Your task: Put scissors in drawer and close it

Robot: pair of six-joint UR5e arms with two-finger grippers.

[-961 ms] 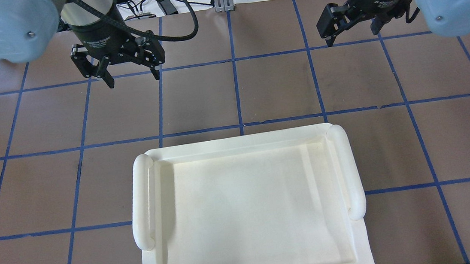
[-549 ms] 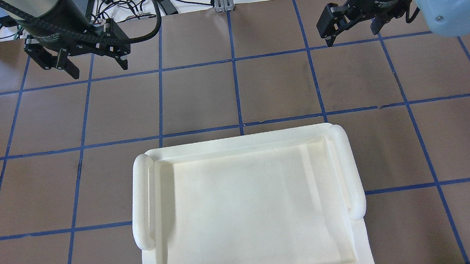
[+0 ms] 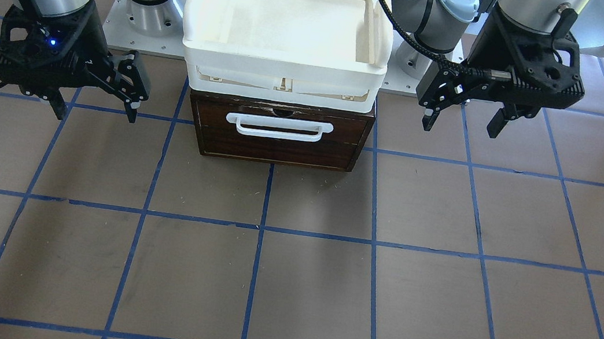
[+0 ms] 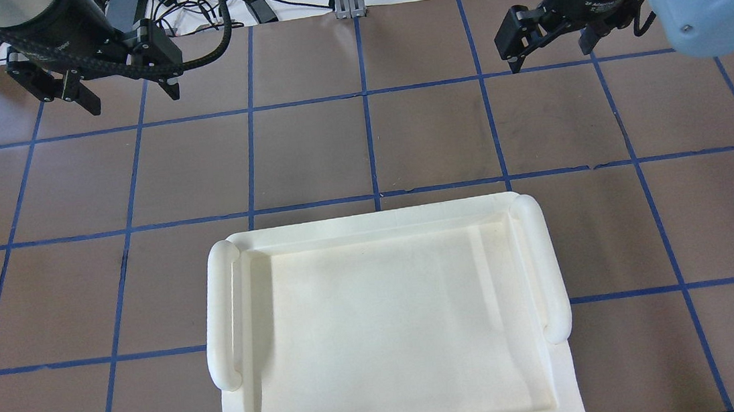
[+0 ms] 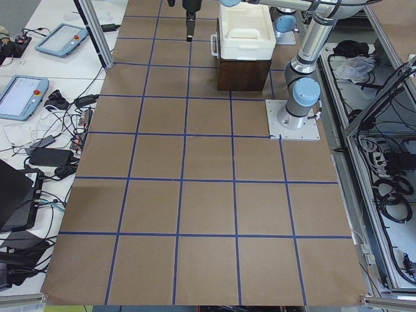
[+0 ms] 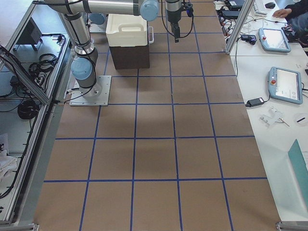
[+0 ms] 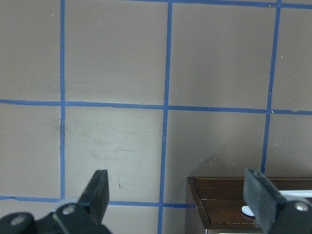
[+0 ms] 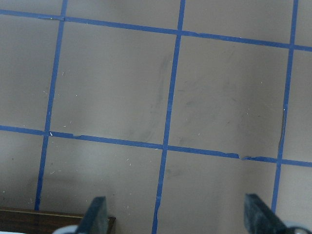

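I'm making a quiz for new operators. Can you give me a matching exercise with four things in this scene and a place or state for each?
Things:
1. drawer
2. white tray
3. left gripper
4. right gripper

Descriptions:
A. left side of the front-facing view, jaws open
B. dark brown, shut
C. resting above the drawer
D. right side of the front-facing view, jaws open

Pairs: 1-B, 2-C, 3-D, 4-A

White tray (image 4: 375, 217) on a gridded table (image 4: 308, 151) — side benches (image 6: 245, 67) beyond.
The tray has a rounded handle along each short side; blue tape lines (image 4: 365, 98) cut the brown tabletop into squares, and tablets (image 6: 284, 84) and cables (image 5: 86, 99) lie on the side benches.
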